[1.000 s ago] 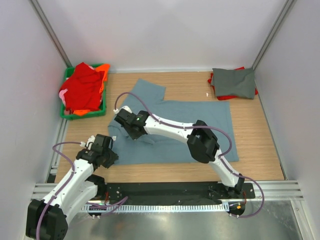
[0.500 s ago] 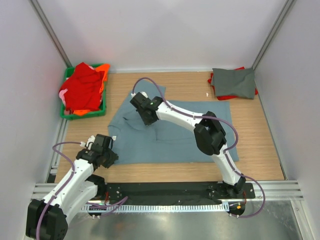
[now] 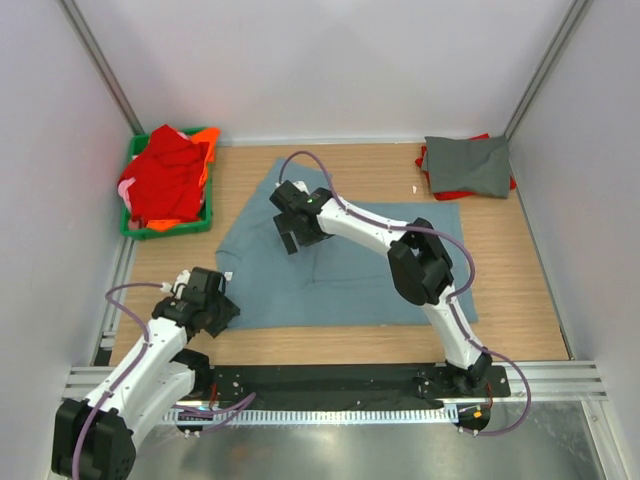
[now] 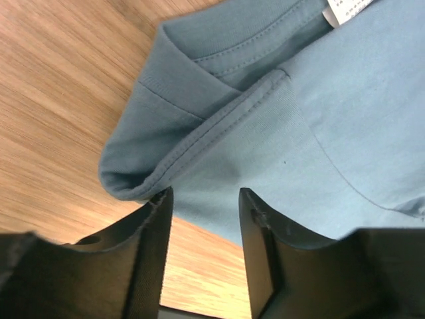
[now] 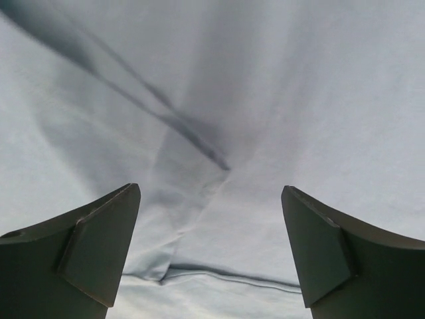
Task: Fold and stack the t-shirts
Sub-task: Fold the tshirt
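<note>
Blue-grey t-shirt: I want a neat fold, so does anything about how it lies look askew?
Yes. The blue-grey t-shirt has its neckline curled over on itself just beyond the left gripper, and diagonal creases run across the cloth beneath the open right gripper.

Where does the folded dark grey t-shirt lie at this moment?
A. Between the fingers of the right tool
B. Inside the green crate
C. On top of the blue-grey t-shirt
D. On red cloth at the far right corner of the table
D: the top view shows the dark grey t-shirt folded at the far right corner, with red cloth showing under its edges, apart from the green crate and the blue-grey t-shirt.
</note>
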`<state>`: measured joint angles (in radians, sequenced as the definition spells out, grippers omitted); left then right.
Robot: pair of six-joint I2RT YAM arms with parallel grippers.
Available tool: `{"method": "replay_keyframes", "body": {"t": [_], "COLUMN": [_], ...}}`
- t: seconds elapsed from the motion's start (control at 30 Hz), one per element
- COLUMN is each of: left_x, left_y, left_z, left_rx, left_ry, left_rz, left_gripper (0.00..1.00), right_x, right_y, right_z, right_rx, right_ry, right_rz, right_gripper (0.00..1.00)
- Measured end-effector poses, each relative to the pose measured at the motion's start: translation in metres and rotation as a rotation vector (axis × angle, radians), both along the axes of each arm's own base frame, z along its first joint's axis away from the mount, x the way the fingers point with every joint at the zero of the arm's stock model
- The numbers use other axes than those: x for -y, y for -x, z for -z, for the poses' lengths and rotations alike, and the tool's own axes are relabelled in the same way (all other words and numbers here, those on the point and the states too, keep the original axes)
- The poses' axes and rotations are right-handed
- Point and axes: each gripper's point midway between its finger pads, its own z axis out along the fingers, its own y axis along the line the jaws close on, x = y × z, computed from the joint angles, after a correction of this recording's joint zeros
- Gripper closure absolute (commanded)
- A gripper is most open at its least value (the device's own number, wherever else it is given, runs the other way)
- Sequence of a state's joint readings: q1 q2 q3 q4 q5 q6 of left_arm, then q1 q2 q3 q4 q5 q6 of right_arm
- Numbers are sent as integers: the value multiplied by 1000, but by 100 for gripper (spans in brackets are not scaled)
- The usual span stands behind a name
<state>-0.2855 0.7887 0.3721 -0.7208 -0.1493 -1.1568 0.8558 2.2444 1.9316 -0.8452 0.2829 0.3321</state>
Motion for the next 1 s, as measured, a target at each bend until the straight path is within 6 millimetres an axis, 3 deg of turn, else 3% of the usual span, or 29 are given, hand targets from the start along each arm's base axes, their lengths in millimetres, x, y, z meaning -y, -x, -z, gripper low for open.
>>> {"method": "replay_keyframes", "body": {"t": [0.1, 0.17, 0.3, 0.4, 0.5, 0.6, 0.67, 0.77, 0.83, 0.93, 1.0], "left_x": [3, 4, 10, 14, 24, 36, 44, 51, 53, 54, 52], "left_y": [-1, -3, -25, -44, -70, -91, -102, -104, -105, -101, -94], "left_z": [-5, -15, -56, -85, -102, -94, -71, -43, -32, -22, -14], "left_rx": [7, 25, 146, 225, 275, 250, 182, 95, 67, 59, 46], "left_ry": [12, 20, 41, 42, 51, 64, 67, 71, 77, 83, 84], "left_rz": [11, 19, 37, 60, 96, 135, 158, 187, 196, 200, 200], "left_gripper": [49, 48, 47, 48, 51, 55, 57, 58, 58, 58, 59], "right_x": [18, 44, 126, 191, 227, 224, 223, 242, 253, 264, 261], "right_y": [-11, -12, -6, 4, 31, 57, 68, 96, 110, 128, 122], "right_z": [-3, -9, -41, -74, -89, -72, -48, -2, 16, 35, 30], "right_rx": [23, 28, 43, 116, 167, 119, 60, -57, -103, -149, -120], "right_ry": [22, 32, -35, -188, -304, -374, -382, -353, -347, -380, -447], "right_rz": [59, 115, 305, 474, 561, 550, 560, 650, 712, 793, 811], "right_gripper": [0, 0, 0, 0, 0, 0, 0, 0, 0, 0, 0]}}
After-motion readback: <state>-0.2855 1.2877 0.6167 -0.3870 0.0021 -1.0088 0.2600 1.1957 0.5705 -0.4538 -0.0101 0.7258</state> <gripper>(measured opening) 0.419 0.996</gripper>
